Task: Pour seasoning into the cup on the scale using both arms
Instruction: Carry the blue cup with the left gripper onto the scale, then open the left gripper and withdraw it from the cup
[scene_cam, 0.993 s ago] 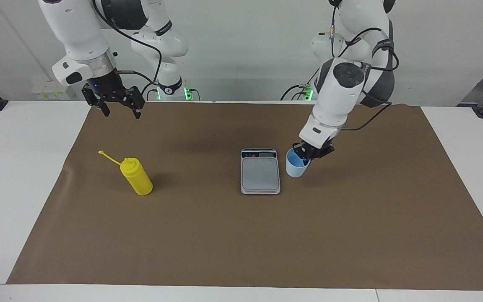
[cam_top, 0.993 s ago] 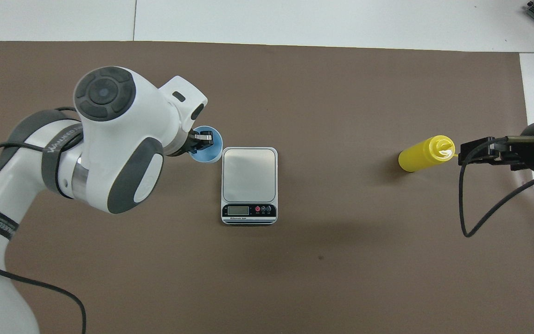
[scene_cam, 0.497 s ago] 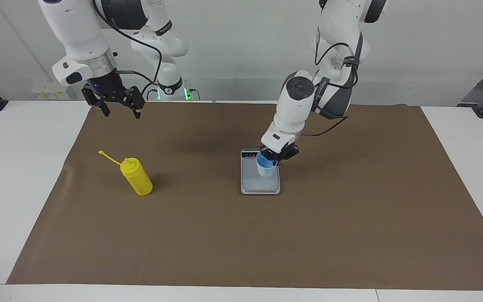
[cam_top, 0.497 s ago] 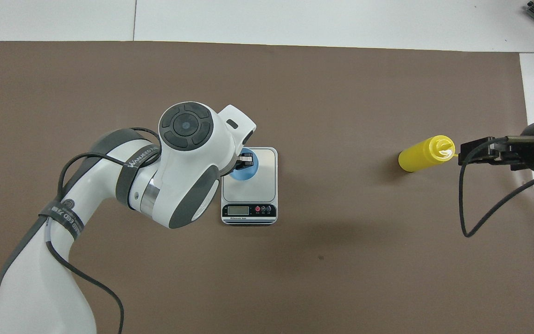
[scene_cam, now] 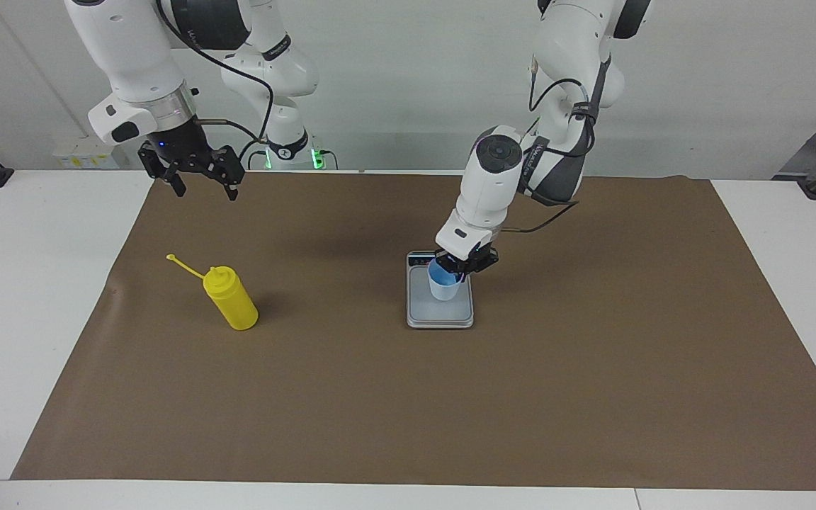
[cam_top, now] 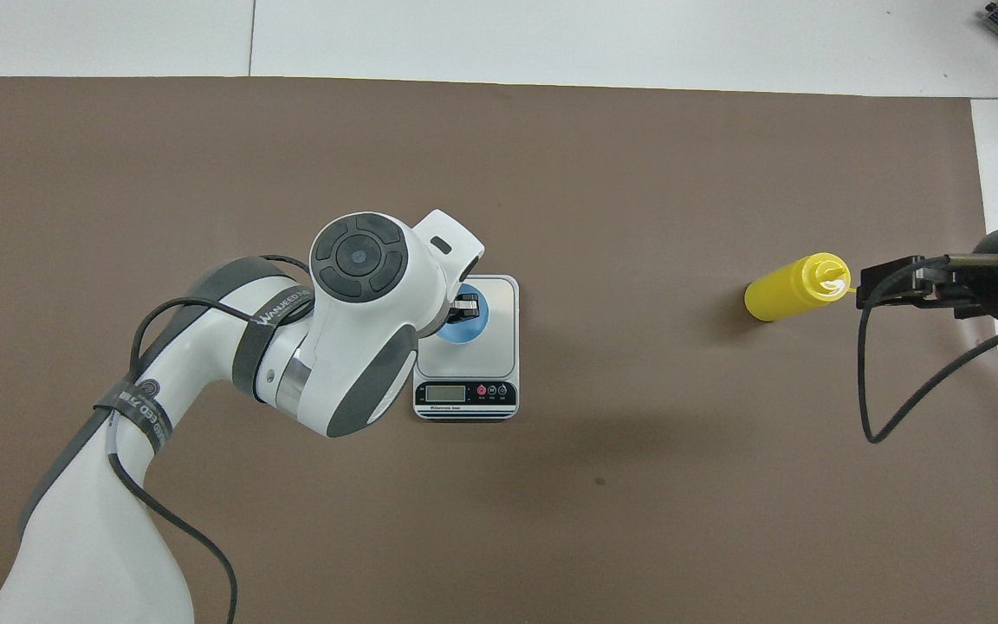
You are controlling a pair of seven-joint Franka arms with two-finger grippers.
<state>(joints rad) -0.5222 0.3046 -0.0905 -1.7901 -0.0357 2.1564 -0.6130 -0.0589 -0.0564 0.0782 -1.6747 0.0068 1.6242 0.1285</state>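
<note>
Two views. Facing: left gripper (scene_cam: 462, 265) clamped on cup (scene_cam: 443, 283) rim, cup over scale (scene_cam: 440, 317) plate, contact unclear; right gripper (scene_cam: 197, 172) waits, fingers apart, seasoning (scene_cam: 231, 298) nearest it. Overhead: cup (cam_top: 462, 316) over scale (cam_top: 499, 299); seasoning (cam_top: 789, 290) upright, toward right arm's end.

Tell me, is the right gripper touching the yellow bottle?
Apart. The facing view shows the right gripper raised in the air, with bare brown mat between it and the yellow bottle.
</note>
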